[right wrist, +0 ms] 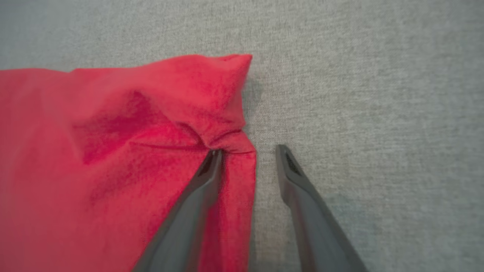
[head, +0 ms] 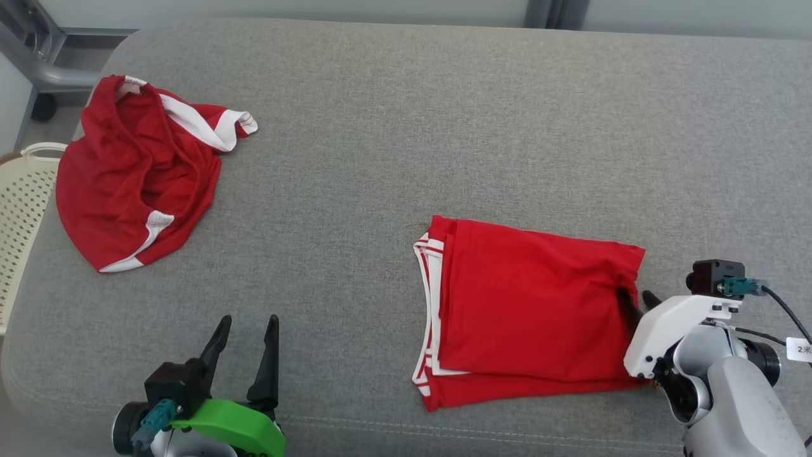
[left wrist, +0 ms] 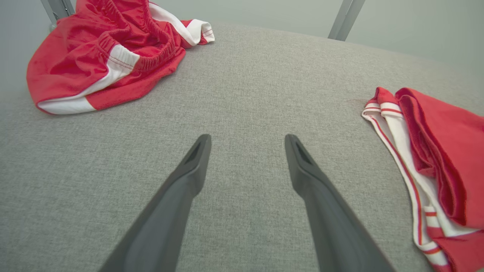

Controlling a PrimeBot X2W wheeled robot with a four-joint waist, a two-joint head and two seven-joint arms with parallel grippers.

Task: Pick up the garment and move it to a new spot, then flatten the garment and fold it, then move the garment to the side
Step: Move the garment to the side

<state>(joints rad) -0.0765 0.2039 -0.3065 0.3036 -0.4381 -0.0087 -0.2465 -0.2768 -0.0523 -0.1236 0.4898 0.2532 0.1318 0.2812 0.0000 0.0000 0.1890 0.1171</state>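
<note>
Basket (head: pixel 25 209) is sitting off the grey cushion (head: pixel 406 127) at 9 o'clock and is not involved. The crumpled garment (head: pixel 136 174), red with white trim, is lying at 10 o'clock on the cushion, well apart from everything else. The left gripper (head: pixel 248 324) is hovering at 7 o'clock with its jaws wide apart and nothing between them, pointing at bare cushion.

The folded garment (head: pixel 533 311), red with its striped hem facing 9 o'clock, is lying flat at 4 o'clock. That makes folding look done, so the step in hand is likely the grab for the move to the side. The right gripper (right wrist: pixel 248 151) is working at that garment's 3 o'clock edge. Its jaws are apart, straddling the edge, not clamping. One finger (right wrist: pixel 196 196) is pressing on the cloth and the other is resting on bare cushion just beside it.

The wrist view is soft, so I cannot tell whether that finger is lying on top or sliding between layers.

To do it well:
- Catch every layer in the pinch, not only the top one.
- Go deeper past the edge before closing.
- Drag low and slow so the fold is not opening up.
</note>
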